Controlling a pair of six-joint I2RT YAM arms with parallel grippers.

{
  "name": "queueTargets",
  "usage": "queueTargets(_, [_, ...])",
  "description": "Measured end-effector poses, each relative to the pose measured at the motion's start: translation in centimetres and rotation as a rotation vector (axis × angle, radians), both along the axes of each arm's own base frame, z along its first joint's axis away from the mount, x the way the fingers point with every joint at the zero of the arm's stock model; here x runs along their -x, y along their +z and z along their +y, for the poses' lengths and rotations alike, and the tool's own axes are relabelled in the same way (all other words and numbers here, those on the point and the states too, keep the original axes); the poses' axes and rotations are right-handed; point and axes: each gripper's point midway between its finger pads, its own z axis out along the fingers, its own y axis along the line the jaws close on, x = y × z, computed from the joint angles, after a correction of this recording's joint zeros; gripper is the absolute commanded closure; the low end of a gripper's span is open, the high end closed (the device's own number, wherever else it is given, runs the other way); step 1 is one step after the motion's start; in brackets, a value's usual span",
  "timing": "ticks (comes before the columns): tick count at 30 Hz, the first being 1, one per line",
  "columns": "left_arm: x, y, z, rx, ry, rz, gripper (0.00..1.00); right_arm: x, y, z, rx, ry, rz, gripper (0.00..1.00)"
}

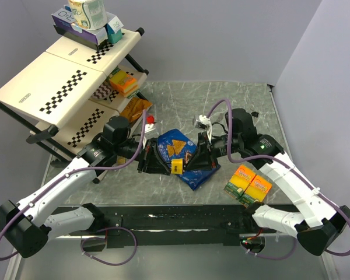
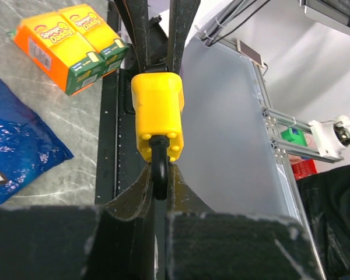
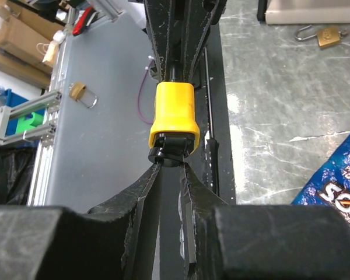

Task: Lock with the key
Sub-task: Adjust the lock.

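Note:
A yellow padlock (image 1: 177,166) hangs between my two grippers, above a blue chip bag (image 1: 174,146). My left gripper (image 1: 159,164) is shut on the padlock's black shackle (image 2: 159,169). In the left wrist view its tips (image 2: 159,182) pinch the loop below the yellow body (image 2: 158,116). My right gripper (image 1: 195,161) is part open just short of the black key head (image 3: 170,153), which sits in the keyhole end of the padlock (image 3: 174,111). Its fingertips (image 3: 171,168) stand apart in front of that head. Each wrist view shows the other gripper's fingers behind the padlock.
Two orange boxes (image 1: 248,184) lie front right. A tilted rack (image 1: 64,76) with checkered panels and cartons stands at the back left. A brass padlock (image 3: 322,36) lies on the table. A small red item (image 1: 150,120) lies near the rack.

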Motion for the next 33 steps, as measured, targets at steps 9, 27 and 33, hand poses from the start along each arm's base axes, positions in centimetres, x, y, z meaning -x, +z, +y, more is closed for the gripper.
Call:
queueTargets(9, [0.9, 0.2, 0.0, 0.008, -0.040, 0.014, 0.99, 0.9, 0.3, 0.0, -0.023, 0.054, 0.003, 0.74])
queueTargets(27, [2.7, -0.7, 0.5, -0.027, -0.100, -0.065, 0.99, 3.3, -0.7, 0.5, -0.022, 0.176, 0.142, 0.74])
queueTargets(33, [1.5, -1.0, 0.8, -0.054, -0.009, -0.096, 0.99, 1.9, -1.3, 0.3, 0.008, 0.099, 0.125, 0.74])
